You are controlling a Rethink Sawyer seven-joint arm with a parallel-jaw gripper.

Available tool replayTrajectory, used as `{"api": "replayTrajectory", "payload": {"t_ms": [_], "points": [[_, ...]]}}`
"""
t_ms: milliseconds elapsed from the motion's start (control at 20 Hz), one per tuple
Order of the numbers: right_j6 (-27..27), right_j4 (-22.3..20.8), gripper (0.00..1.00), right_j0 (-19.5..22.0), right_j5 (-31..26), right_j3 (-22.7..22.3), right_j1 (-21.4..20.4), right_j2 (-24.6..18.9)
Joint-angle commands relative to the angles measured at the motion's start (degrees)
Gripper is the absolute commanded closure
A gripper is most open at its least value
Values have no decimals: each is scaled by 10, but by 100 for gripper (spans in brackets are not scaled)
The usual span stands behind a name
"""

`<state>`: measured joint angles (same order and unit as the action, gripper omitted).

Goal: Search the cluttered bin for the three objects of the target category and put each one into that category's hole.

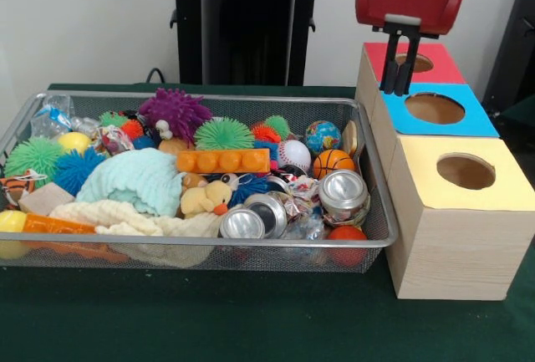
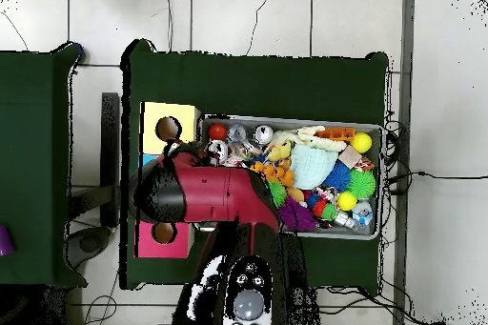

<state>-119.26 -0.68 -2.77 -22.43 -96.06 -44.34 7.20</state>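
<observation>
Hovering over the blue box [image 1: 415, 62], hand [image 1: 399, 88] empty, fingers nearly together, no readable writing on 2 cans [image 1: 343, 190].

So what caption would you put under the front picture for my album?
Red robot gripper hovering over coloured sorting boxes beside a toy-filled wire mesh bin.
</observation>
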Motion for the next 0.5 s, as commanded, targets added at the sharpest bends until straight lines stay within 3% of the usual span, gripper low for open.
{"api": "replayTrajectory", "payload": {"t_ms": [50, 500], "points": [[-35, -30, 100, 20, -4, -37, 5, -3], [-8, -40, 100, 45, -13, -36, 3, -11]]}}
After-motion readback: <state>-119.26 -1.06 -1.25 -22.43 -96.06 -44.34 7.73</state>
